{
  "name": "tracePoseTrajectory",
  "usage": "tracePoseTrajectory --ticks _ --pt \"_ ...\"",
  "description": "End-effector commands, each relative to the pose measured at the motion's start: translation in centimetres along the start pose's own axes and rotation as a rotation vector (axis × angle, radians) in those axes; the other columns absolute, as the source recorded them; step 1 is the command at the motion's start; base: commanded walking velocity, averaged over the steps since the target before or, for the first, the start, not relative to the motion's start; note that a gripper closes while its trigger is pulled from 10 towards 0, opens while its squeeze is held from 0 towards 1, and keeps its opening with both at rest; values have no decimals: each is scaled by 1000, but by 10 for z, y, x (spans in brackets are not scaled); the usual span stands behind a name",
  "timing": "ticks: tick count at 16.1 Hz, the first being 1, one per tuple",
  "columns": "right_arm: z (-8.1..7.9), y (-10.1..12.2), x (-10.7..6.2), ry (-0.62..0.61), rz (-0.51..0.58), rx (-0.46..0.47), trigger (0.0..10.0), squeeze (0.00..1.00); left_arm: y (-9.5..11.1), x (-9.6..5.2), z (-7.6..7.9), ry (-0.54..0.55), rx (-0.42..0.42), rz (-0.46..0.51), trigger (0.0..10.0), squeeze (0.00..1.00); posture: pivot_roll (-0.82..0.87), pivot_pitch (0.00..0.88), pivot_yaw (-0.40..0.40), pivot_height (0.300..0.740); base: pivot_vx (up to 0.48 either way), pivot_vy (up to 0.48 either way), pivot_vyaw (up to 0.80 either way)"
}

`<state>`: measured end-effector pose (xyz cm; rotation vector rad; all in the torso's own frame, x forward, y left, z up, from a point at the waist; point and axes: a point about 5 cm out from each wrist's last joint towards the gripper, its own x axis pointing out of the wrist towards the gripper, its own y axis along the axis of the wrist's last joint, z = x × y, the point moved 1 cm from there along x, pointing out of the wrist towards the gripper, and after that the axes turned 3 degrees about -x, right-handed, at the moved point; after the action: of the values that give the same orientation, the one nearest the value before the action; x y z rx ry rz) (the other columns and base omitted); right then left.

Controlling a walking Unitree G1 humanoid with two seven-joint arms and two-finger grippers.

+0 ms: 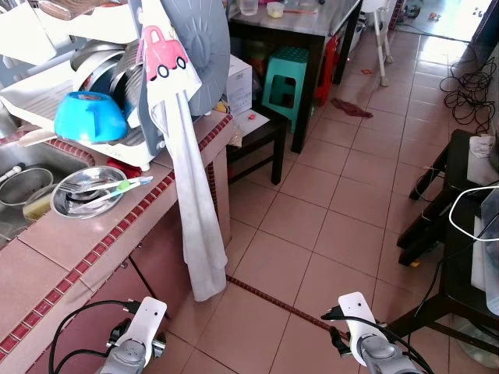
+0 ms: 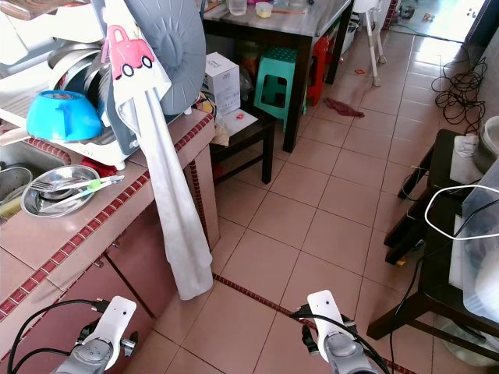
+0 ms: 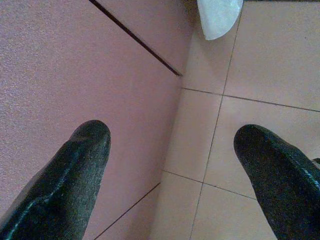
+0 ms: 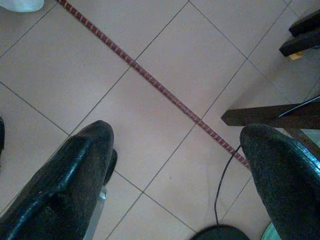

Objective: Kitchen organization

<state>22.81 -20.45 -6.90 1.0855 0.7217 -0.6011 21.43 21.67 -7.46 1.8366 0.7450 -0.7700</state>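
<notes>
Home kitchen w/ tiled counter (image 1: 93, 257), sink (image 1: 23, 167), dish rack (image 1: 109, 86), dining table (image 1: 304, 31) & stool (image 1: 284, 74).

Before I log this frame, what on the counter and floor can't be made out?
- Sink: cut off by the left eye view's left edge.
- Dishes in the rack: partly hidden behind the blue bowl and hanging towel.
- White container: cut off by the right eye view's right edge.
</notes>
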Motion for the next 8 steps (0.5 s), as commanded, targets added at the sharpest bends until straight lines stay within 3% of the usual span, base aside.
tracePoseTrajectory --ticks 1,8 --pt "3 4 1 -6 7 5 10000 0 -3 0 -1 2 15 -17 10000 0 -58 0 31 740 0 0 0" --pt "5 2 0 -25 -8 4 10000 0 14 2 -9 17 25 12 10000 0 -61 0 53 740 0 0 0"
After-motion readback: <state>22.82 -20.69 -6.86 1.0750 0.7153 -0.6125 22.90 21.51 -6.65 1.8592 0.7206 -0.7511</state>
